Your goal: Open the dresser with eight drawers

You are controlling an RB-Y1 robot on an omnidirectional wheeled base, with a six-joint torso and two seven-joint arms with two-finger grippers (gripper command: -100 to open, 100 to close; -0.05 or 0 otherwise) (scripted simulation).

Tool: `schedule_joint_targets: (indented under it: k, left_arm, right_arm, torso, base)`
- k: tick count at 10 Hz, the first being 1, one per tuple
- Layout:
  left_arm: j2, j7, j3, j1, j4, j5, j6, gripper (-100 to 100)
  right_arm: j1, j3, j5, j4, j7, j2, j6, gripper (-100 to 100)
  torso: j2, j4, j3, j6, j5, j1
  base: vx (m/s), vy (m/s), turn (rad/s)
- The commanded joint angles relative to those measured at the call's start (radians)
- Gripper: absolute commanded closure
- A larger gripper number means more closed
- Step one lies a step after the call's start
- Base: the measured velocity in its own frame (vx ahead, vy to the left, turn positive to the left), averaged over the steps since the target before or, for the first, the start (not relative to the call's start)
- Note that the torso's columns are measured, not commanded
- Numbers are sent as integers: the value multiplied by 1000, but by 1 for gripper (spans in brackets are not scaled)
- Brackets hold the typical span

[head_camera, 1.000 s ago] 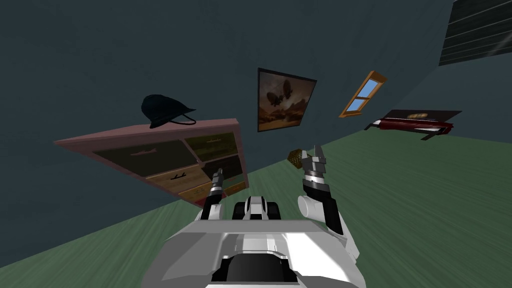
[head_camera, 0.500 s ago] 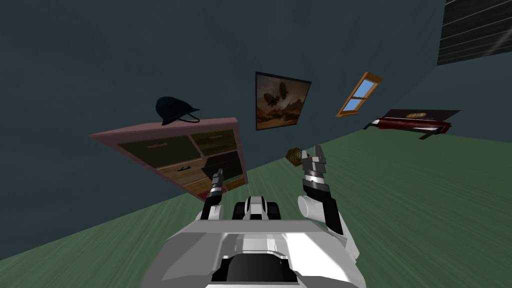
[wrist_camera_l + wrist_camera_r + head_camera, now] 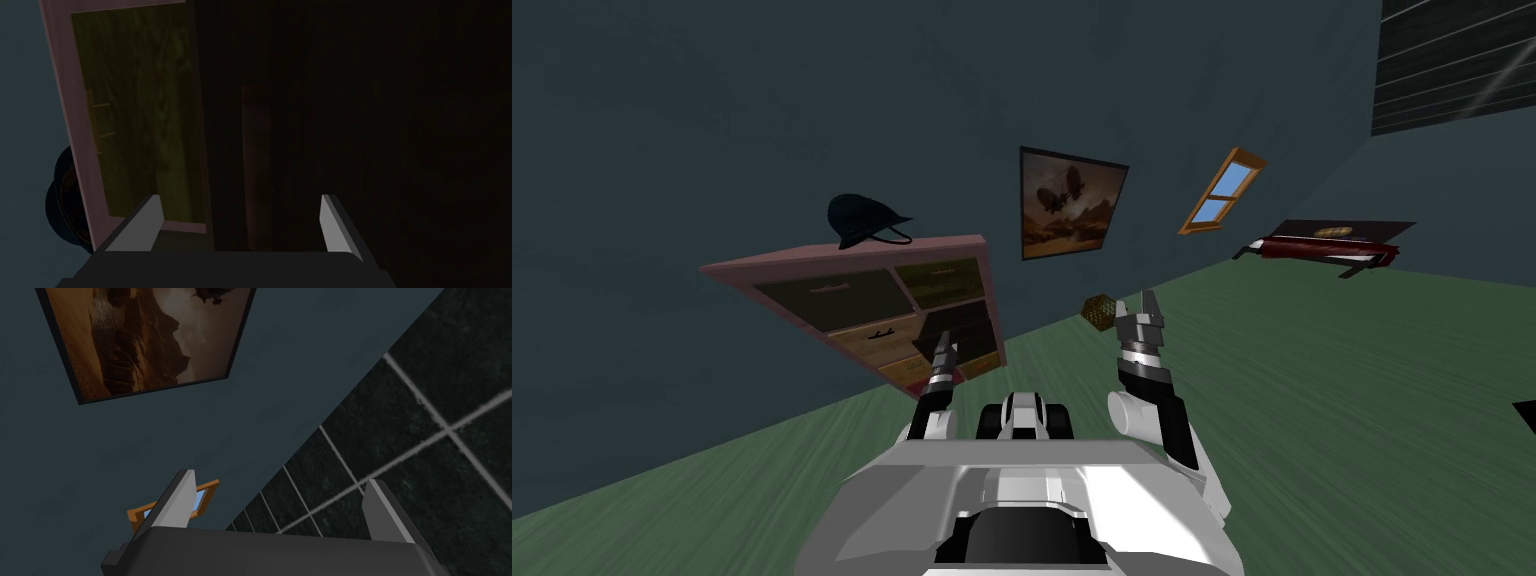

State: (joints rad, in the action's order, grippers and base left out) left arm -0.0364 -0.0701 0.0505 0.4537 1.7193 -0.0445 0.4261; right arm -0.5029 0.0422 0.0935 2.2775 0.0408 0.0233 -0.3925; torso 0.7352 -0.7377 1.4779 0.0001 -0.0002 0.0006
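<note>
dresser [image 3: 832, 298] against wall [image 3: 712, 120], ahead-left. left gripper [image 3: 240, 200] at dark drawer front [image 3: 375, 125], fingers wide, empty. drawer stiff, slides straight; take handle [image 3: 256, 165], probably dim bar between fingers. right gripper [image 3: 280, 483] raised, fingers wide.

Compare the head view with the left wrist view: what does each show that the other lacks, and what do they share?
Head view alone: the green floor, the painting, the window and the raised right gripper. Left wrist view alone: the left gripper with its fingers apart, facing a dark drawer front. Shared: the dresser, its green drawer and the dark hat on top.
</note>
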Motion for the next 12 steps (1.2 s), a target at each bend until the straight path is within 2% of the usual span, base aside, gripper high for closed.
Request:
schedule_joint_targets:
  k: [1,5,6,7,12]
  left_arm:
    - [-5,-4,-4,26,80,-1,-56,-100]
    - [-9,-6,-9,65,199,-3,-135,-100]
    - [-10,-6,-8,60,174,-2,-121,-100]
    - [-10,-6,-9,61,176,-2,-124,0]
    - [-10,-6,-9,62,174,-2,-125,0]
  right_arm:
    - [0,0,0,0,0,0,0,0]
    - [0,0,0,0,0,0,0,0]
    - [0,0,0,0,0,0,0,0]
    - [0,0,0,0,0,0,0,0]
    - [0,0,0,0,0,0,0,0]
  torso:
    - [4,-1,-2,0,0,-1]
    - [3,0,-2,0,0,-1]
    - [4,-2,-2,0,-1,-1]
    - [4,-1,-2,0,-1,-2]
    - [3,-1,-2,0,0,-1]
  base:
    - [8,8,-20]
    - [-3,-2,-21]
    - [0,0,0]
    - [0,0,0]
    - [0,0,0]
